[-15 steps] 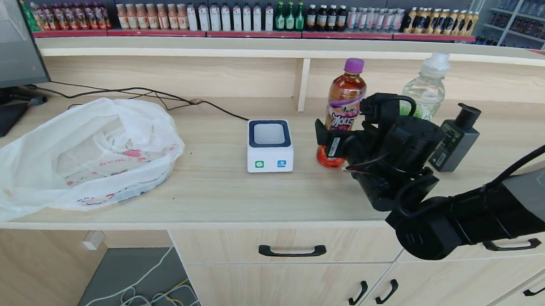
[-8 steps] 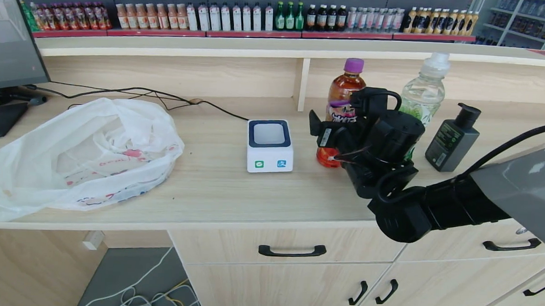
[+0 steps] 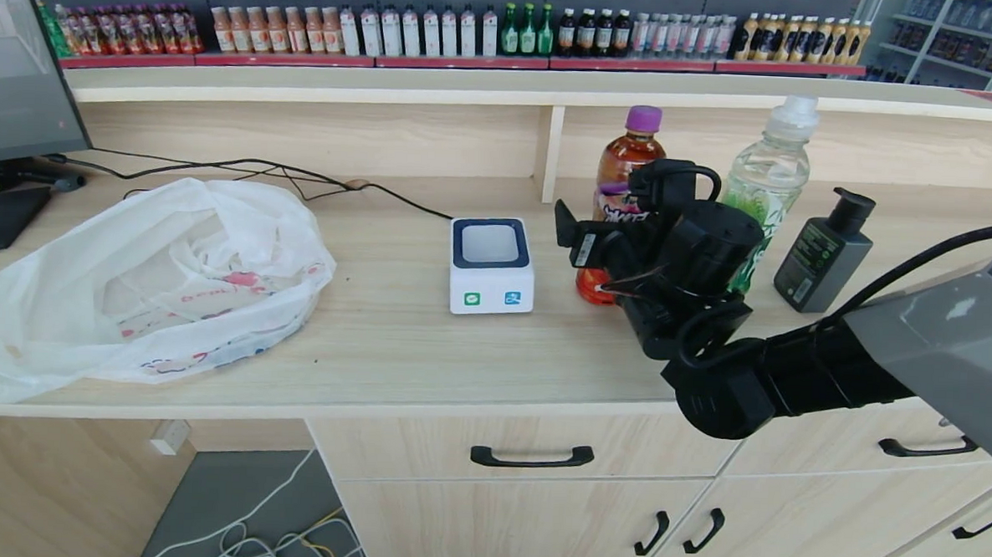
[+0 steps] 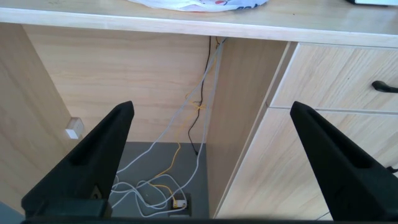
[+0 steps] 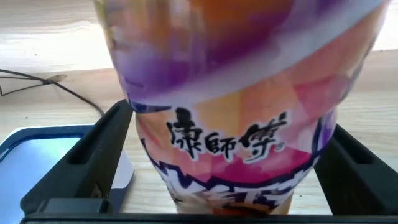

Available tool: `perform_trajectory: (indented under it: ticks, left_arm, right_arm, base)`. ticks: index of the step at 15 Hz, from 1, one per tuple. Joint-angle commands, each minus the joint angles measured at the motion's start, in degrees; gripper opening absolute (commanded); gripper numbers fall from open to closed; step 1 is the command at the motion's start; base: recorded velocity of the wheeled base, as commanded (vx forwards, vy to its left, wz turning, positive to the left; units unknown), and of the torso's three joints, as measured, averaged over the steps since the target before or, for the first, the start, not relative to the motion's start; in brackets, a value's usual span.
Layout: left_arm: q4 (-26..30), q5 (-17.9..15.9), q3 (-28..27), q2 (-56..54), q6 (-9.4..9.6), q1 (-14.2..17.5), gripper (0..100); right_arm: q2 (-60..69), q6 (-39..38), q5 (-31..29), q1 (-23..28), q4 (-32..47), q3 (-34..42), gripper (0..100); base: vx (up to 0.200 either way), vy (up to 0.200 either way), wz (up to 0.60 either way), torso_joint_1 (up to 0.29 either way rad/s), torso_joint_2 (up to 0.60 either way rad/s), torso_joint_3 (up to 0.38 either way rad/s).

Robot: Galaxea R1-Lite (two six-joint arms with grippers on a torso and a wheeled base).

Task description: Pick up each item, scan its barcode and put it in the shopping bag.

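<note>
Across the pale wooden worktop (image 3: 393, 341), the crumpled white plastic shopping bag (image 3: 144, 280) lies at my left. My right end effector (image 5: 227, 124) straddles the upright purple-capped orange tea bottle (image 3: 627, 154), whose label bears dark characters, beside the white cube scanner (image 3: 491, 266). My left end effector (image 4: 211, 109) gapes wide, empty.

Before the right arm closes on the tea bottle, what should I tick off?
1. Tea bottle upright on the counter: ok.
2. Bottle between the open fingers of the right gripper: ok.
3. Fingers touching the bottle: cannot tell.
4. Scanner top uncovered: ok.
5. Shopping bag mouth open wide enough: cannot tell.
6. Left gripper open, higher than the counter top: ok.
</note>
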State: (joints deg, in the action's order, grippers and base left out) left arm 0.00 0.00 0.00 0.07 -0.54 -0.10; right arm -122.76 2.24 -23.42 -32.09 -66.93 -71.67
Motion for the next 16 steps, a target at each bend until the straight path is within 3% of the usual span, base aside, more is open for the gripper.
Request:
perform_trajectory:
  ticks: [1,5,6,16]
  left_arm:
    - [0.0,0.0,0.0,0.0,0.01,0.0,100]
    - [0.0,0.0,0.0,0.0,0.01,0.0,100]
    - [0.0,0.0,0.0,0.0,-0.08,0.0,100]
    - [0.0,0.0,0.0,0.0,0.01,0.0,100]
  right_arm:
    - [0.3,0.0,0.0,0.0,0.0,-0.1,100]
    - [0.3,0.0,-0.2,-0.1,-0.2,0.3,100]
    - [0.3,0.0,-0.2,-0.2,-0.2,0.3,0]
    - [2.5,1.7,0.0,-0.6,-3.8,1.9,0]
  base:
    - [0.0,0.0,0.0,0.0,0.0,0.0]
    - [0.0,0.0,0.0,0.0,0.0,0.0]
    - [0.0,0.0,0.0,0.0,0.0,0.0]
    - [0.0,0.0,0.0,0.0,0.0,0.0]
